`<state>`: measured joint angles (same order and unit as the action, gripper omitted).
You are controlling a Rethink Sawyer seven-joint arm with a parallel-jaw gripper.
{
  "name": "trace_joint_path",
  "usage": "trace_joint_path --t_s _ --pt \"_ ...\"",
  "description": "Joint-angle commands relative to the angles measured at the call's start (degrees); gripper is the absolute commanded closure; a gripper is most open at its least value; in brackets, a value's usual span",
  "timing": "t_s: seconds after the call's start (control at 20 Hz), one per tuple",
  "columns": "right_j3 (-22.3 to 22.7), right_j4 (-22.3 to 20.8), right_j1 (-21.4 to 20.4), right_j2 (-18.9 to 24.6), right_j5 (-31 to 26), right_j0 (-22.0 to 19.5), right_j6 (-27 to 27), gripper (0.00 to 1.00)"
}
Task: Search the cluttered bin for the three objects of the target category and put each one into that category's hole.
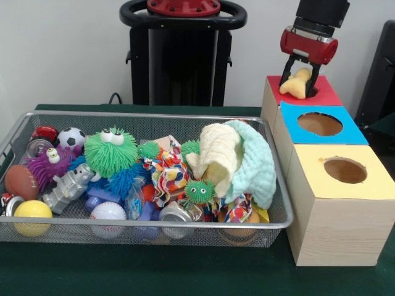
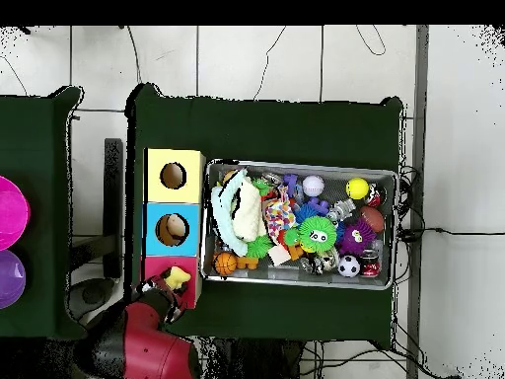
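My gripper (image 1: 300, 79) hangs over the red-topped box (image 1: 329, 94) at the far right, shut on a pale yellow soft object (image 1: 296, 84). The object sits low, right at the red box's hole, which it mostly hides. From overhead, the yellow object (image 2: 178, 277) lies on the red top (image 2: 158, 265) with the gripper (image 2: 170, 288) just beside it. The wire mesh bin (image 1: 154, 115) holds cloths, among them a cream cloth (image 1: 221, 154) and a mint cloth (image 1: 259, 161), plus fuzzy balls, sport balls and cans.
A blue-topped box (image 1: 290, 118) and a yellow-topped box (image 1: 370, 184), each with a round hole, stand in a row with the red one, right of the bin. A green fuzzy ball (image 1: 110, 151), a football (image 1: 20, 180) and a yellow ball (image 1: 32, 213) fill the bin's left half.
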<state>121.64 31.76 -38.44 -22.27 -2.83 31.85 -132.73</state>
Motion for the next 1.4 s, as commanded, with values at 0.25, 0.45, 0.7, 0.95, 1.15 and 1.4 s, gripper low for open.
trace_joint_path --t_s 0.25,0.45,0.7,0.95,1.15,1.4 --pt "-1.03 3.8 -0.51 9.87 11.86 -5.18 -19.06 0.0" --pt "-0.83 4.32 -1.14 10.45 12.61 -5.42 -19.53 0.0" --pt "0.27 3.12 -1.64 12.47 15.53 -7.22 -20.08 0.0" --pt "1.27 2.21 -2.15 14.4 18.1 -8.91 -20.78 0.0" --pt "1.62 1.64 -1.62 15.16 19.48 -9.8 -20.75 0.0" --pt "3.65 0.28 -3.64 14.49 17.69 -10.77 -19.11 0.0"
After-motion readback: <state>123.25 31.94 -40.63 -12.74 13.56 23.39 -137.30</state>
